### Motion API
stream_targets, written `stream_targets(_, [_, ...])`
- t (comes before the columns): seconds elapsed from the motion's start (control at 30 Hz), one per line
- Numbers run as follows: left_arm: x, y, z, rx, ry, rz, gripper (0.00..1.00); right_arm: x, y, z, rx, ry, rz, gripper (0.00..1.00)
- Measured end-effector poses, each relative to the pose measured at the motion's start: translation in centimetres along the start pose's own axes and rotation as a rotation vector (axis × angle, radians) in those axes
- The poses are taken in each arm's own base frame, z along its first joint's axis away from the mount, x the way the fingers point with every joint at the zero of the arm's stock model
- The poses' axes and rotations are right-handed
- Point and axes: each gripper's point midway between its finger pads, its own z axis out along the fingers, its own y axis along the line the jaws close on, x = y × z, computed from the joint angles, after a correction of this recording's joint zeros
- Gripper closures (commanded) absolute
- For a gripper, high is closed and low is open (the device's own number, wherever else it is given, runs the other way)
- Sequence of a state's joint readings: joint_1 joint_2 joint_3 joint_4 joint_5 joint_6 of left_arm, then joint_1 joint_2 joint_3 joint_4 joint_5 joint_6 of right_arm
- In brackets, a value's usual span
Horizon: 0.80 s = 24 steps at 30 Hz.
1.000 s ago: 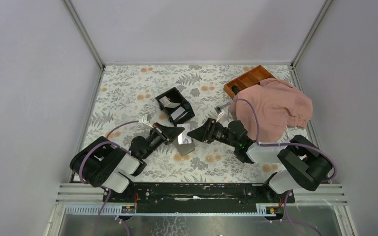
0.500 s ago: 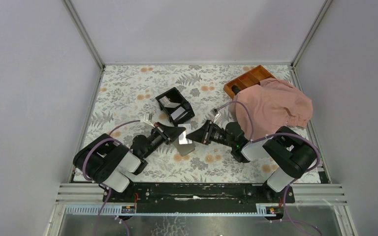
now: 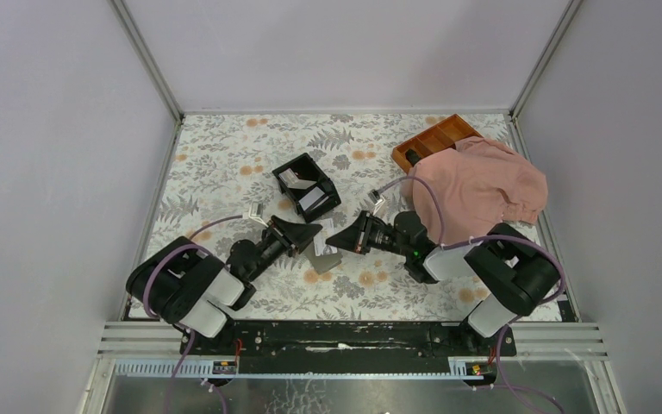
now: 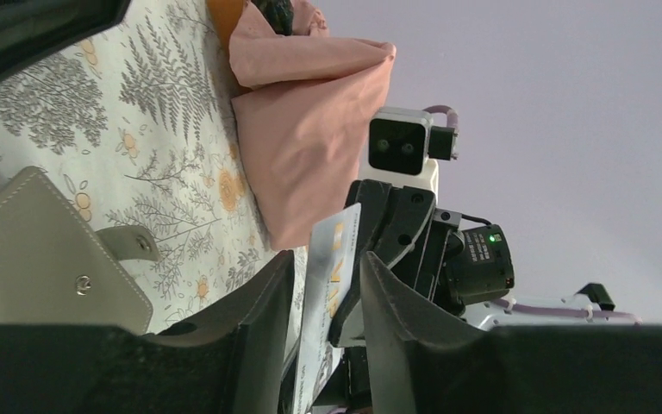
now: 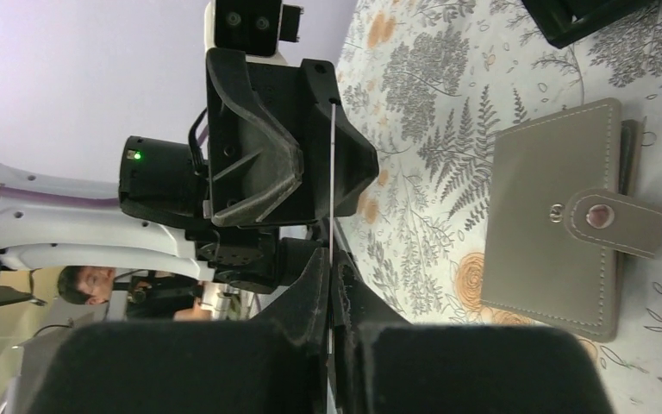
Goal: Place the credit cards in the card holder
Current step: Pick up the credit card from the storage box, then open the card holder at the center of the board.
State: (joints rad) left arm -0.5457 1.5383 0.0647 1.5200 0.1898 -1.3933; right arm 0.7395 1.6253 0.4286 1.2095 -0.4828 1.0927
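Note:
A pale credit card (image 4: 326,297) with orange print stands on edge in mid-air between the two grippers. My right gripper (image 5: 331,259) is shut on it; in the right wrist view the card (image 5: 331,172) shows edge-on as a thin line. My left gripper (image 4: 327,259) is open around the same card, with a gap on each side. The grey-taupe card holder (image 3: 324,258) lies closed on the table just below both grippers, its snap tab (image 5: 612,220) unfastened. It also shows in the left wrist view as the card holder (image 4: 34,259).
A black two-compartment box (image 3: 307,185) with pale cards inside stands behind the grippers. A pink cloth (image 3: 481,191) covers the right side, partly over an orange-brown divided tray (image 3: 435,138). The floral table mat (image 3: 224,155) runs to the walls.
The right gripper closed onto the card while the left gripper, which held it before, opened. The right arm moved slightly left toward the left gripper.

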Motion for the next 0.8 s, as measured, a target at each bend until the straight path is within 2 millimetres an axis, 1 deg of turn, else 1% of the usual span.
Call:
stream_targets(0.1, [-0.5, 0.2, -0.4, -0.014, -0.023, -0.001, 0.55, -0.1, -0.1, -0.2, 0.039, 0.012, -0.032, 1.0])
stream_targets(0.23, [-1.1, 0.7, -1.1, -0.043, -0.058, 0.004, 0.55, -1.1, 0.3, -0.1, 0.102, 0.015, -0.105, 1.0])
stream_targets(0.33, [-1.5, 1.3, -1.6, -0.084, -0.087, 0.016, 0.57, -1.8, 0.1, 0.1, 0.174, 0.032, -0.161, 1.0])
stream_targets(0.47, [-2.3, 2.5, -2.2, -0.165, -0.131, 0.042, 0.64, -2.2, -1.5, 0.0, 0.294, 0.075, -0.221, 1.0])
stream_targets(0.6, [-3.1, 3.6, -3.1, -0.24, -0.173, 0.073, 0.74, -2.1, -3.6, -0.3, 0.408, 0.125, -0.261, 1.0])
stream_targets(0.7, [-3.3, 5.0, -3.9, -0.312, -0.187, 0.096, 0.82, -2.0, -5.4, -0.5, 0.488, 0.171, -0.283, 1.0])
stream_targets(0.8, [-3.0, 7.0, -4.7, -0.4, -0.176, 0.115, 0.89, -1.8, -7.0, -0.7, 0.559, 0.212, -0.302, 1.0])
